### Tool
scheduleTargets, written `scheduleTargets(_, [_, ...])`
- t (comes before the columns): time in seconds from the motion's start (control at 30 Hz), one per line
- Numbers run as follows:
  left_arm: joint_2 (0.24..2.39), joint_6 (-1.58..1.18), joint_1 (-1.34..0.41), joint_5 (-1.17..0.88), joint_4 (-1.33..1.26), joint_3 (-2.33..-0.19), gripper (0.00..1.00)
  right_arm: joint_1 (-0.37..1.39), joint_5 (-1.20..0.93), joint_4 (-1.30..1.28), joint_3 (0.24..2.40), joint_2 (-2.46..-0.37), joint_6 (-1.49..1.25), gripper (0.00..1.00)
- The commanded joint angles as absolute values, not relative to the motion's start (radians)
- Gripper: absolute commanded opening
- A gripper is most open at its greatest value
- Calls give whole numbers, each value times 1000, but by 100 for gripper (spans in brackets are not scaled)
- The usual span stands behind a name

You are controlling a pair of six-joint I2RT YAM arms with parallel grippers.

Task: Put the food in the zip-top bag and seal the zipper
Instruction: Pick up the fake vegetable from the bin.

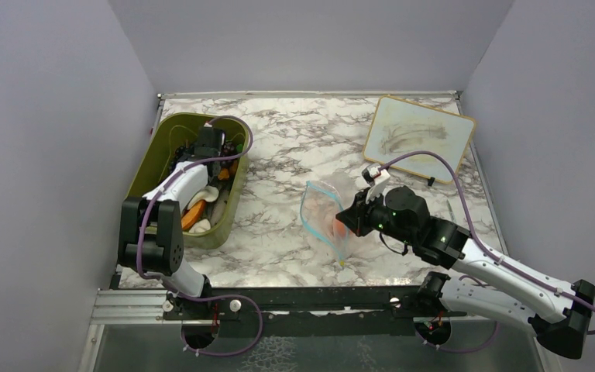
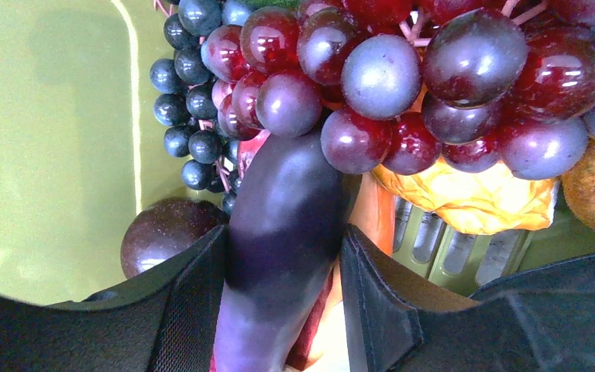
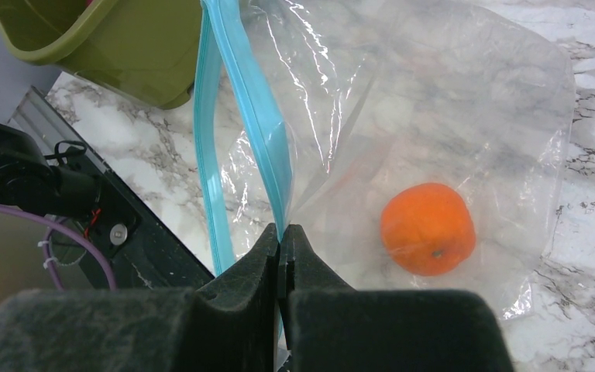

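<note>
- We saw the left gripper (image 2: 283, 260) reaching down into the olive-green tub (image 1: 164, 130) at the left side of the marble table (image 1: 287, 147).
- Its two fingers (image 2: 190, 310) sat on either side of a long dark purple piece (image 2: 287, 209) and touched it on both flanks, so the claw was clamped on that piece.
- Just above that piece in the left wrist view lay a bunch of large red and purple grapes (image 2: 403, 85), and beside it a bunch of small dark grapes (image 2: 190, 101).
- A dark round piece (image 2: 163, 236) rested against the tub wall, and a crinkled yellow-orange piece (image 2: 472, 198) lay under the large grapes.
- From above, white slices (image 1: 204, 200) and an orange wedge (image 1: 194, 218) lay in the near end of the tub.
- The zip-top bag (image 3: 441, 101) lay near the middle of the table, well apart from the tub, with its mouth facing the tub.
- The right gripper (image 3: 281, 248) was closed tight on the zipper (image 3: 254, 116), pinching one teal strip and holding the mouth open.
- One orange round piece (image 3: 428, 229) was already inside the bag.
- A whiteboard (image 1: 418, 138) lay at the far right corner.
</note>
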State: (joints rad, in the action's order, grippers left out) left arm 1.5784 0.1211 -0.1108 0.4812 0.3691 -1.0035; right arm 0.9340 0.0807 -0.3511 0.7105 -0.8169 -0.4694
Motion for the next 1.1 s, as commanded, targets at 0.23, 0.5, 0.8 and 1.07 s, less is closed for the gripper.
scheduleTargets(0.23, [1485, 75, -99, 562, 391, -1002, 34, 936, 95, -371, 734, -799, -479, 1])
scheduleTargets(0.5, [1388, 23, -101, 576, 443, -1026, 32, 936, 95, -373, 735, -803, -480, 1])
scheduleTargets(0.8, [1239, -36, -101, 481, 481, -1010, 31, 936, 94, -373, 758, -816, -500, 1])
scheduleTargets(1.07, [1105, -104, -101, 311, 500, -1051, 28, 936, 63, -355, 768, -815, -582, 1])
